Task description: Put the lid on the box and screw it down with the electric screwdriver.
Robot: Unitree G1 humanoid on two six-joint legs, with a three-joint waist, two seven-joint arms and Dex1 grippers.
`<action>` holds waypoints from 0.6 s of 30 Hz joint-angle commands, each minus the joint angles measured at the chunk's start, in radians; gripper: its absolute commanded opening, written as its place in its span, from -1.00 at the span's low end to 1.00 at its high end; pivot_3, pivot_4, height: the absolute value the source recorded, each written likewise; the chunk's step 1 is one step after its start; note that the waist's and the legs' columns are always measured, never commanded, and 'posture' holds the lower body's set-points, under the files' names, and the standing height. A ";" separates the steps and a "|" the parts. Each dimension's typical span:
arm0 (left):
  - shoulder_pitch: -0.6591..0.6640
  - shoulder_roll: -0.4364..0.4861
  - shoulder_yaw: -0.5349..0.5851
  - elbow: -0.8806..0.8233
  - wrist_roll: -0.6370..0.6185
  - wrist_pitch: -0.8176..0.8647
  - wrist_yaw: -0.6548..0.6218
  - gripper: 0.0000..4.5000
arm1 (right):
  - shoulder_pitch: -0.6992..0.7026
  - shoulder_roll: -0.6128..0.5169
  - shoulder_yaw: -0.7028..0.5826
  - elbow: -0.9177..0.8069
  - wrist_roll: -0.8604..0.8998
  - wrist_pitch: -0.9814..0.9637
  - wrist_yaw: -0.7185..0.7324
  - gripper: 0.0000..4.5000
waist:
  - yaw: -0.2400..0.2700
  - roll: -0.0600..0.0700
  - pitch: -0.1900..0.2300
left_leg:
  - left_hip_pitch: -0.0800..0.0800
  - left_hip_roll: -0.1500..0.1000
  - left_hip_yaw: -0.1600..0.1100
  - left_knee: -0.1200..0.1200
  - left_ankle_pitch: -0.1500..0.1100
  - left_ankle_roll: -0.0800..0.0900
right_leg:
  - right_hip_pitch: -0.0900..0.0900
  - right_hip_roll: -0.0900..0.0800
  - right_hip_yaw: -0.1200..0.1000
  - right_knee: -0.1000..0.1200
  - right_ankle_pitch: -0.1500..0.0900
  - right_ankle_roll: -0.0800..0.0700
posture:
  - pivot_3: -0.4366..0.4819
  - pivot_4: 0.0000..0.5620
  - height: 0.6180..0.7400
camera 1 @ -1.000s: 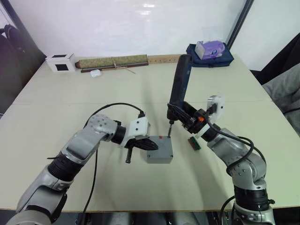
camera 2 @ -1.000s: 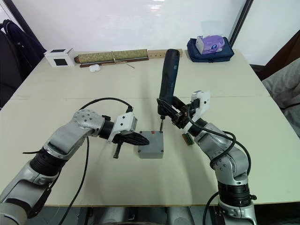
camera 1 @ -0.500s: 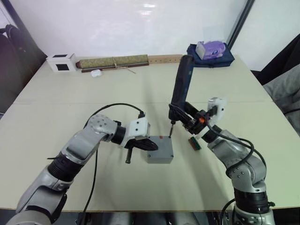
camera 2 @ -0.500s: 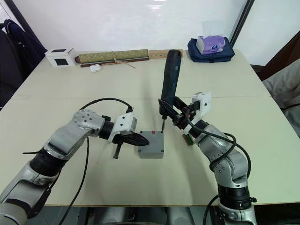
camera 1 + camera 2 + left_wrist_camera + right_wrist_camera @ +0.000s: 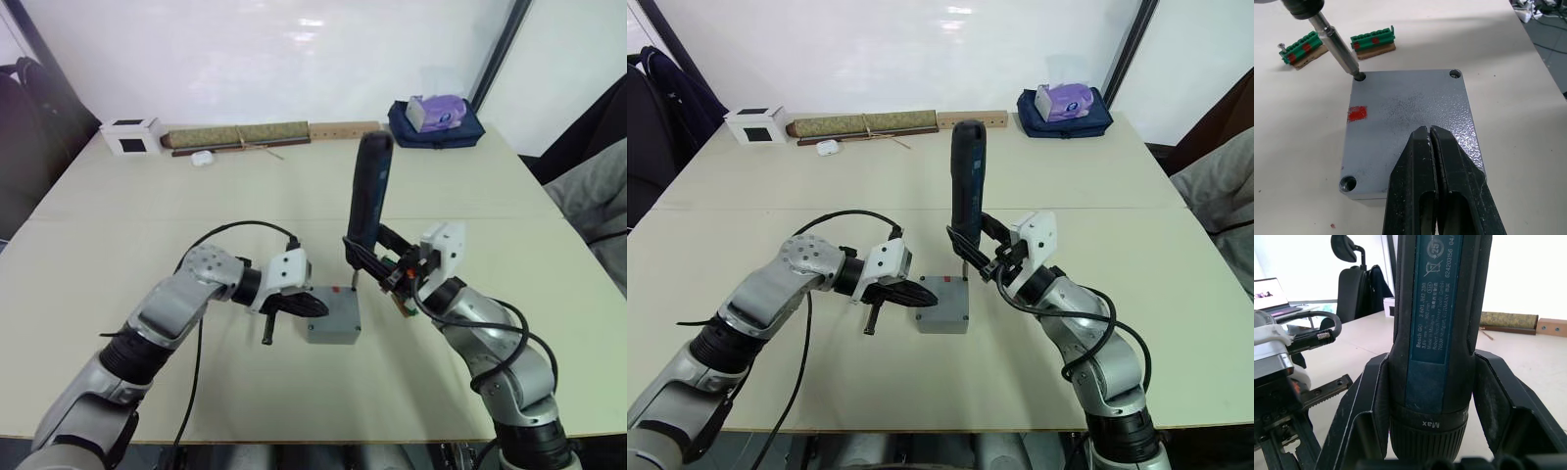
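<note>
Screwdriver [image 5: 366, 201] gripped upright in right claw [image 5: 384, 272], closed left claw [image 5: 1433, 161] pressing lid [image 5: 1400, 117]

Speckled matt grey lid [image 5: 1410, 122], shiny metal bit [image 5: 1339, 49]

so the electric screwdriver [image 5: 966, 186] has straightened up: a second ago it leaned with its top tipped toward 1 o'clock, now it stands close to upright. The right gripper [image 5: 991, 257] clamped round its lower end has slid toward 7 o'clock, closer to the box [image 5: 942, 319]. The bit hung just above the lid [image 5: 1408, 125] before; now its tip sits in the lid's corner screw hole at the 1 o'clock corner.
</note>
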State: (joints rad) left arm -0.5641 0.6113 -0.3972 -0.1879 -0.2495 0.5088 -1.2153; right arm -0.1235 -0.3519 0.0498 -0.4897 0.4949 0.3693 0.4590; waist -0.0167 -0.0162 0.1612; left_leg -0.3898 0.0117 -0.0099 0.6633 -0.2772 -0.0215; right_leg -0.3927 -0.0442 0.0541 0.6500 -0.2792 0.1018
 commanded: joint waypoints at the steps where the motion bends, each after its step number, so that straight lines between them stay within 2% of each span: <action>1: 0.014 0.014 -0.011 0.019 0.021 0.005 0.002 -1.00 | 0.067 -0.008 0.041 0.042 -0.040 0.033 0.001 -0.18 | 0.001 0.000 -0.002 | 0.000 0.000 0.000 0.000 0.000 0.000 | 0.000 0.000 0.000 0.000 0.000 0.000 | -0.05 -0.47 1.00; 18: 0.019 0.006 -0.026 0.012 0.026 0.007 0.006 -1.00 | 0.082 -0.010 0.051 0.046 -0.054 0.029 -0.002 -0.18 | 0.001 -0.002 -0.008 | 0.001 0.001 -0.002 0.000 0.000 0.000 | 0.002 0.000 0.000 -0.001 -0.002 -0.003 | -0.05 -0.47 1.00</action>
State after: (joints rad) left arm -0.5609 0.6105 -0.3990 -0.1779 -0.2491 0.5091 -1.2145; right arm -0.0882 -0.3516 0.0601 -0.5052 0.4694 0.3420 0.4487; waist -0.0156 -0.0186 0.1529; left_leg -0.3885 0.0126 -0.0122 0.6631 -0.2774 -0.0213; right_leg -0.3911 -0.0443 0.0539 0.6495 -0.2810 0.0986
